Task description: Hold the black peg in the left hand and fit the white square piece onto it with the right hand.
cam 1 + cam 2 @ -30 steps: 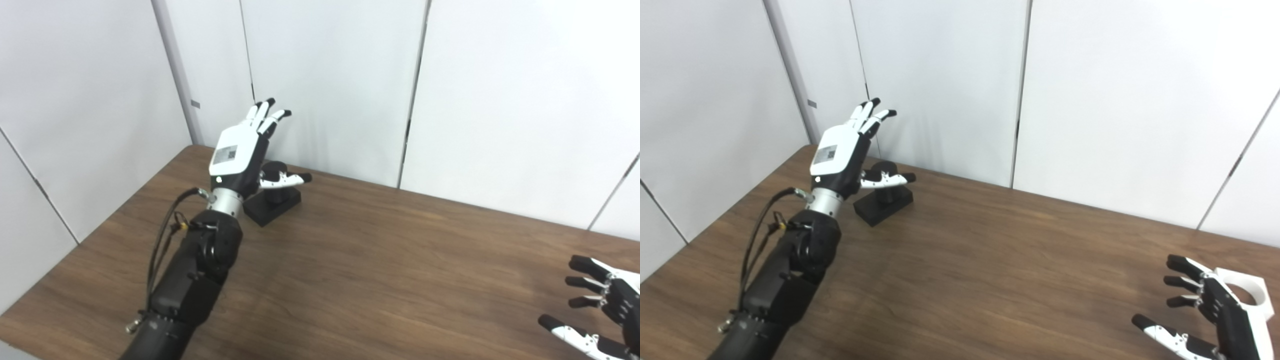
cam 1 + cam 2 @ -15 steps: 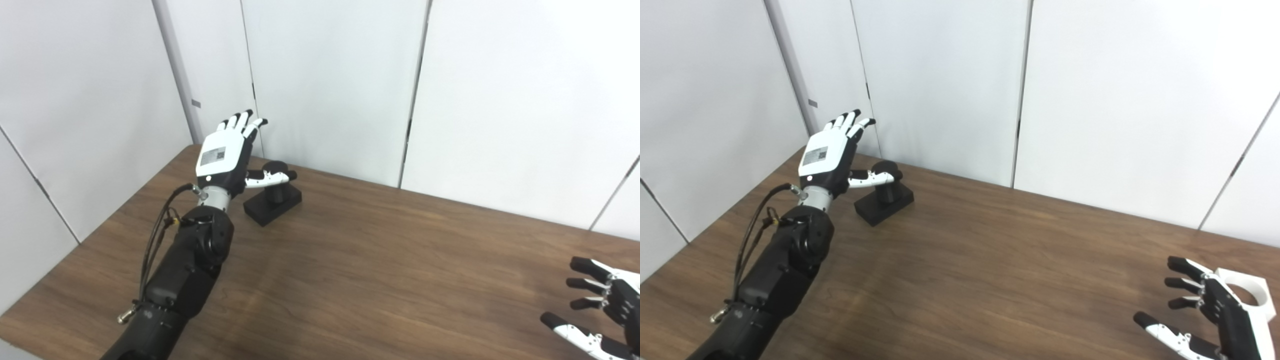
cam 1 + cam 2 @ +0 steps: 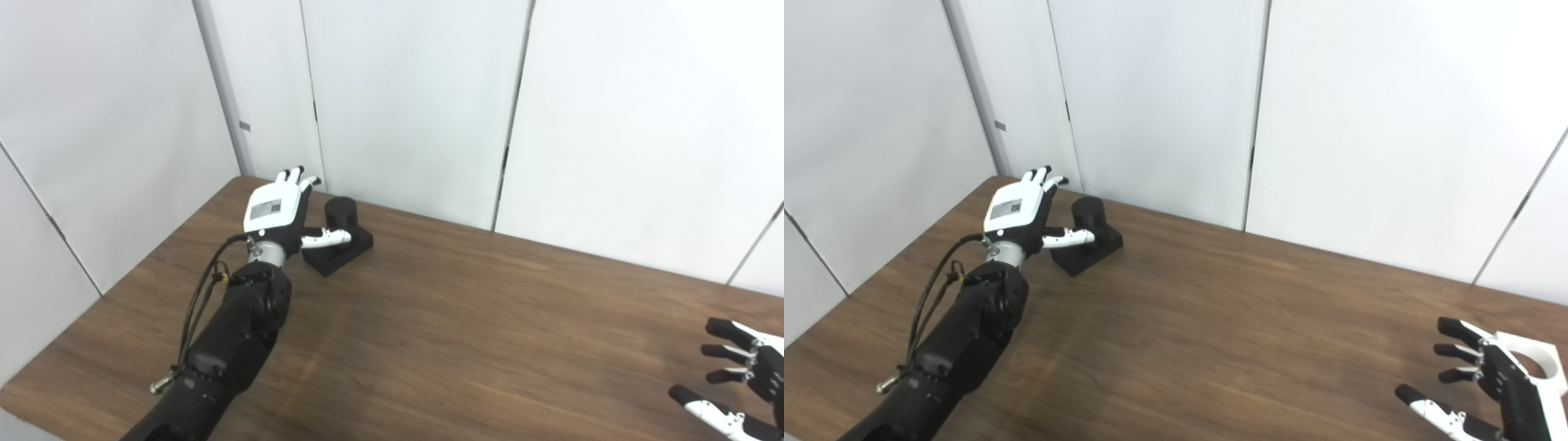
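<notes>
Black peg (image 3: pixel 340 211) stands upright on its square base near the bench's far left corner, just right of the left hand (image 3: pixel 275 211), whose fingers are spread, empty, thumb over the base. White square piece (image 3: pixel 1537 361) lies at the near right edge behind the open, empty right hand (image 3: pixel 1488 386). Nothing obstructs either.

Both hands (image 3: pixel 278 208) (image 3: pixel 1488 383) seemingly open, fingers spread

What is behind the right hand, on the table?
Behind the right hand lies the white square piece with a round hole, flat on the table. The hand, open, covers its near left part; the left eye view does not show it.
</notes>
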